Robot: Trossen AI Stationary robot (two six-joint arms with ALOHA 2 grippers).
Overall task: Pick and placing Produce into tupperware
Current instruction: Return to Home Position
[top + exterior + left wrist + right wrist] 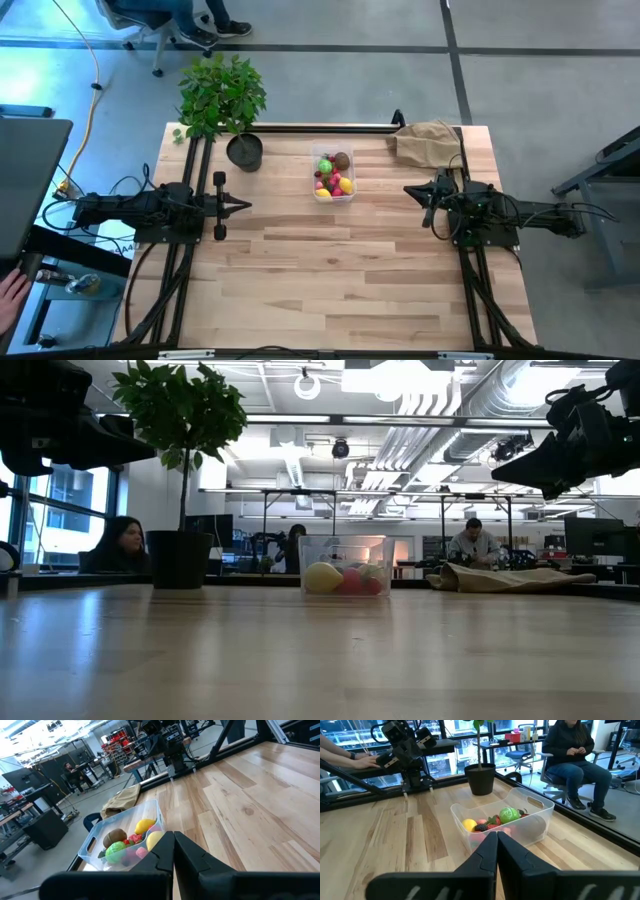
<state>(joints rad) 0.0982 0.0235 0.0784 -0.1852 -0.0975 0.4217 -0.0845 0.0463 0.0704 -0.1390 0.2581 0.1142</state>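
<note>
View from above, read from the near edge outward. The near half of the counter (pixel 330 290) carries nothing I need. At mid-depth my two arms lie level and face each other: the left claw (pixel 238 207) at 9 o'clock from the counter's centre and the right claw (pixel 412 189) at 3 o'clock, each with its fingers pressed together on nothing, well apart from the load. Beyond them, at 12 o'clock, stands the tupperware (pixel 340 200), upright and between the two claws. The Produce (pixel 333 175) sits heaped inside it, including a green round piece (pixel 509 814), a lemon (pixel 469 824) and a brown kiwi-like piece (pixel 114 837); I see none loose on the wood. I judge the toys light, smooth and prone to roll, best pinched across their widest part. The tub looks thin-walled, stiff and slick, so I would take it by the rim at a short end, where a handle slot shows. At the far edge, the potted plant (pixel 222 95) stands at 11 o'clock and the paper bag (pixel 425 140) lies at 1 o'clock. Packing appears complete.
</note>
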